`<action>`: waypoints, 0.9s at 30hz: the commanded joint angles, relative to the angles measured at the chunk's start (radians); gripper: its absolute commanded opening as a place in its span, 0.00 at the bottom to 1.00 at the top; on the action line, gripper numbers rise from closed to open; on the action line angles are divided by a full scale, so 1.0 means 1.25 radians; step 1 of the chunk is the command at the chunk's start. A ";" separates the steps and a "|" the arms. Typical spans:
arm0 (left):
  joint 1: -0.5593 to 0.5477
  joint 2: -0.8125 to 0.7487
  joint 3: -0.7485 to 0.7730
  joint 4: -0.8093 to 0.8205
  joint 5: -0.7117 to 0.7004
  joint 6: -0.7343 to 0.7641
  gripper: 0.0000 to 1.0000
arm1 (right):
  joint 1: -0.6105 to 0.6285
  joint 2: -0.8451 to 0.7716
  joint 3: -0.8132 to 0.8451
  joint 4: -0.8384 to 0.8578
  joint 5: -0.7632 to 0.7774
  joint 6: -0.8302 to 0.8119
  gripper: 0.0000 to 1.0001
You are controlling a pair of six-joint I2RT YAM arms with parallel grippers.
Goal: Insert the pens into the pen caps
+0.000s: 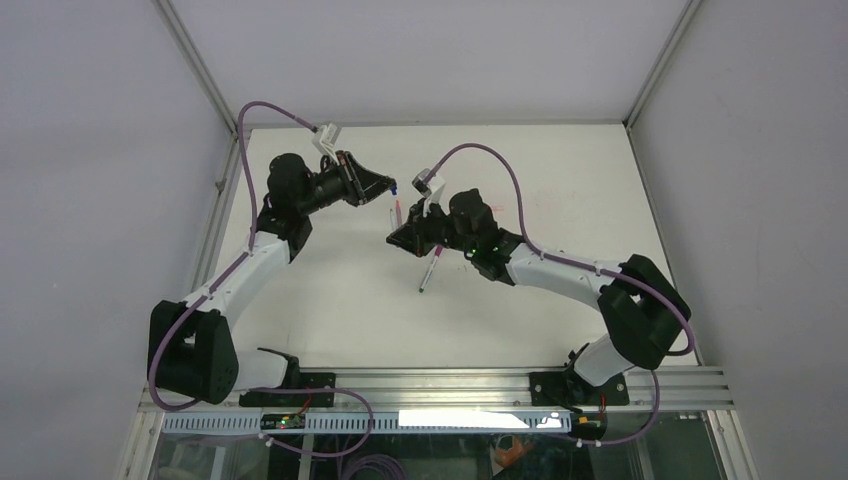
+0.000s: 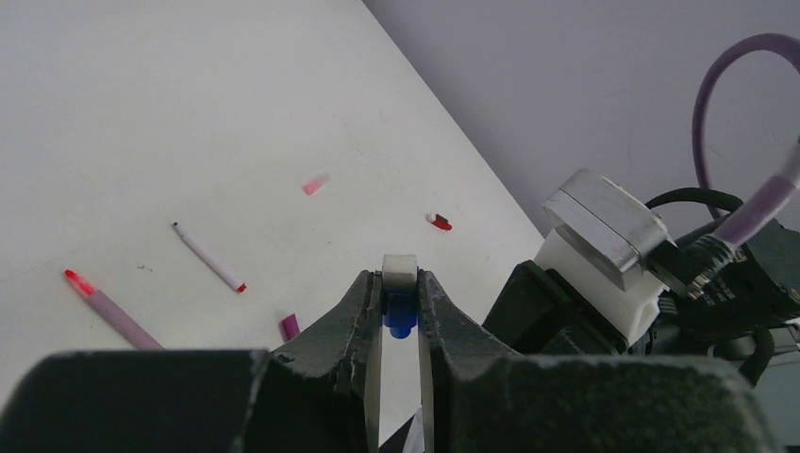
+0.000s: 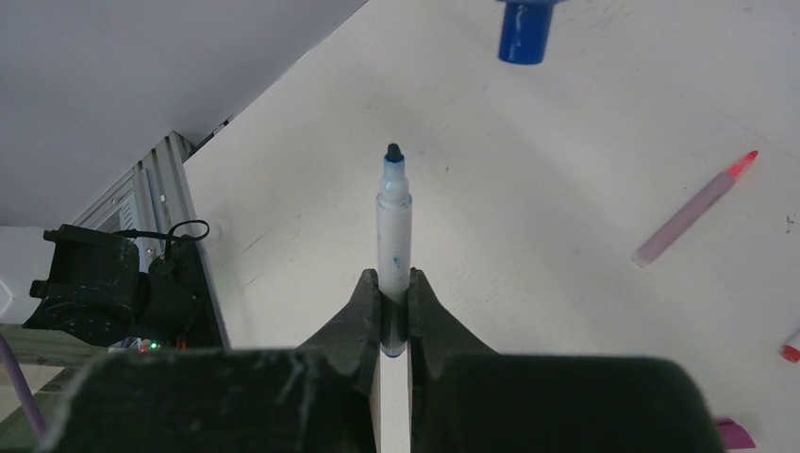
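My left end effector (image 2: 401,283) is pinching the blue cap (image 2: 401,318), my right end effector (image 3: 394,283) the pen (image 3: 393,217), aiming its tip at the cap.

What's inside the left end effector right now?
A blue pen cap, pinched between the left end effector's fingers. They cover its sides; how far it extends back is hidden.

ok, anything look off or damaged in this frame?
Nothing damaged or spilled. One oddity: the pen in the right pincer has blue smears on its white barrel, likely ink. Faint reddish marks stain the table. The left pincer holds its blue cap straight.
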 commanded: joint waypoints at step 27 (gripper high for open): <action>0.001 -0.053 -0.018 0.067 0.031 0.045 0.00 | -0.044 0.025 0.081 0.023 -0.073 0.069 0.00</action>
